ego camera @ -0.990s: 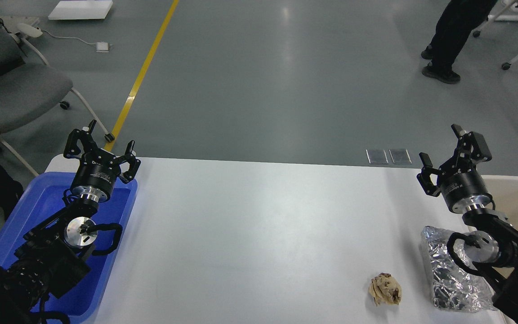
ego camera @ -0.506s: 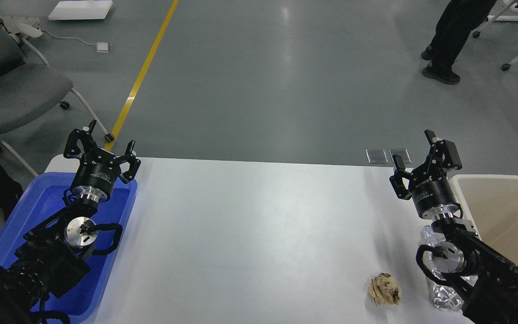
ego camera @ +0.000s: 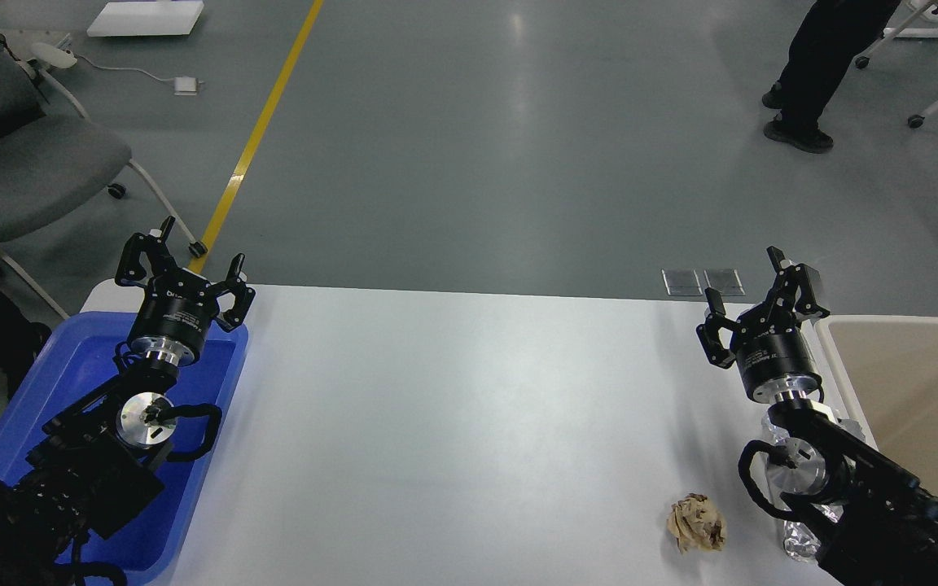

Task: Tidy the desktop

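Observation:
The white desktop [ego camera: 453, 407] fills the lower part of the head view. A crumpled brown paper ball [ego camera: 697, 525] lies near its front right. A crinkled silver foil wrapper [ego camera: 799, 537] lies just right of the ball, mostly hidden under my right arm. My right gripper [ego camera: 750, 297] is open and empty, raised above the desktop's back right, left of the beige bin. My left gripper [ego camera: 184, 264] is open and empty, raised above the far end of the blue tray.
A blue plastic tray [ego camera: 70, 382] sits at the desktop's left edge under my left arm. A beige bin [ego camera: 917, 382] stands at the right edge. Beyond the desktop are grey floor, a grey chair [ego camera: 21, 163] at left and a person's legs [ego camera: 811, 73] at back right.
My right arm has moved a little left and down over the desktop's right part, now covering most of the foil wrapper. The left arm, ball and wrapper have not moved.

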`<move>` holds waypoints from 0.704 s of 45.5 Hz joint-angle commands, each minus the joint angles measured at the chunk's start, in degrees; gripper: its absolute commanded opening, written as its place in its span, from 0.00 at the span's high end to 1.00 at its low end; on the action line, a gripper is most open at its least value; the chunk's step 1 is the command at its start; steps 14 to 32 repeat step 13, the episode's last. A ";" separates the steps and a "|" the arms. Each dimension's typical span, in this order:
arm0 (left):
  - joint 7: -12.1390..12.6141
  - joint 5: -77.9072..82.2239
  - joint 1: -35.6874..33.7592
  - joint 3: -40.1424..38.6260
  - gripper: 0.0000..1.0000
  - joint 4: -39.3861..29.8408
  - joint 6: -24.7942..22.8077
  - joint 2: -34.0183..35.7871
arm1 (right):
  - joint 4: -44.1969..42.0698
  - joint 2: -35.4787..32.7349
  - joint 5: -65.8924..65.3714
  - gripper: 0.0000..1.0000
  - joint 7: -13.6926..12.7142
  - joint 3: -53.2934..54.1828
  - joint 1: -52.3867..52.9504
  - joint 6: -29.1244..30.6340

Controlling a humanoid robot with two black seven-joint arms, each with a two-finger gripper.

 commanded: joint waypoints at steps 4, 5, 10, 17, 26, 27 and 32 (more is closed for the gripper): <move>0.00 0.00 0.00 0.09 0.00 0.00 -0.10 0.00 | 0.35 0.37 0.71 0.00 0.20 -0.88 -0.16 0.10; 0.00 0.00 0.00 0.09 0.00 0.00 -0.10 0.00 | 0.44 0.37 0.62 0.00 0.20 -0.88 -0.07 0.10; 0.00 0.00 0.00 0.09 0.00 0.00 -0.10 0.00 | -0.34 0.37 0.62 0.00 0.11 -0.97 0.63 0.02; 0.00 0.00 0.00 0.09 0.00 0.00 -0.10 0.00 | -0.43 0.37 0.62 0.00 0.11 -0.97 0.54 0.02; 0.00 0.00 0.00 0.09 0.00 0.00 -0.10 0.00 | -0.43 0.37 0.62 0.00 0.11 -0.97 0.54 0.02; 0.00 0.00 0.00 0.09 0.00 0.00 -0.10 0.00 | -0.43 0.37 0.62 0.00 0.11 -0.97 0.54 0.02; 0.00 0.00 0.00 0.09 0.00 0.00 -0.10 0.00 | -0.43 0.37 0.62 0.00 0.11 -0.97 0.54 0.02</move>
